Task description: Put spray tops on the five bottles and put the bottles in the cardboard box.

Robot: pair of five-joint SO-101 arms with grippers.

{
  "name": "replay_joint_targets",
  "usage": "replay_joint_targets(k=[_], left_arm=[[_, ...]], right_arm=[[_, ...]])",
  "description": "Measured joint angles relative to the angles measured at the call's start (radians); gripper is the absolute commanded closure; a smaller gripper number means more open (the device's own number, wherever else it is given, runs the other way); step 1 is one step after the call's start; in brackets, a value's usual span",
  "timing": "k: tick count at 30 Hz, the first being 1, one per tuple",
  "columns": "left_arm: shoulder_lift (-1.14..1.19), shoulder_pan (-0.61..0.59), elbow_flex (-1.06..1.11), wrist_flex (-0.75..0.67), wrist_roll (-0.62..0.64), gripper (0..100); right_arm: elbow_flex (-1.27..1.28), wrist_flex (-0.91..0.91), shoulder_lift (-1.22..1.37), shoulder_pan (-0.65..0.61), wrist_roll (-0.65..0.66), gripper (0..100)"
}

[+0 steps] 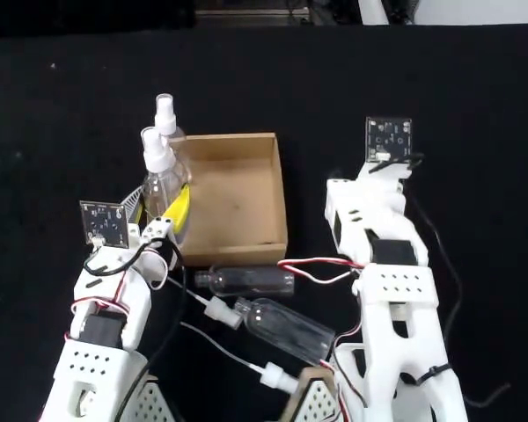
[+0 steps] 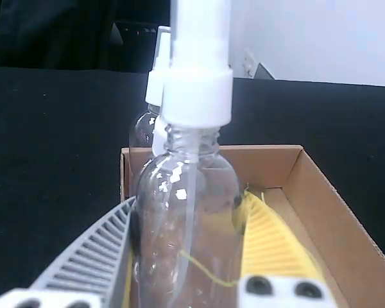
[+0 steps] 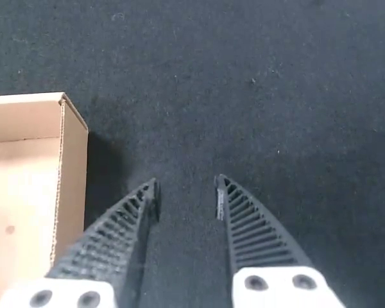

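My left gripper (image 1: 161, 208) is shut on an upright clear bottle (image 1: 161, 180) (image 2: 183, 218) that carries a white spray top (image 2: 199, 70), at the left wall of the cardboard box (image 1: 238, 198). A second topped bottle (image 1: 167, 119) (image 2: 147, 122) stands just behind it. Two bottles without tops lie in front of the box, one (image 1: 246, 280) near its front wall and one (image 1: 286, 327) closer to the arms. Two loose spray tops (image 1: 222, 312) (image 1: 277, 378) with tubes lie beside them. My right gripper (image 3: 186, 192) is open over bare black table, right of the box (image 3: 25, 160).
The box (image 2: 295, 186) has nothing inside but the two topped bottles. Red and white cables (image 1: 321, 268) run from the right arm toward the lying bottles. Black cloth covers the table (image 1: 458, 105), with free room to the right and at the back.
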Motion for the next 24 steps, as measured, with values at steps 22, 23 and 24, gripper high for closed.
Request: replay_joint_targets(k=[22, 23, 24], left_arm=[[0.009, 0.0, -0.025, 0.006, 0.0, 97], [0.011, 0.0, -0.028, 0.008, 0.0, 97], [0.011, 0.0, -0.029, 0.008, 0.0, 97]], right_arm=[[0.0, 0.008, 0.0, -0.009, 0.0, 87.5], [0.0, 0.008, 0.0, -0.009, 0.0, 87.5], [0.0, 0.008, 0.0, -0.009, 0.0, 87.5]])
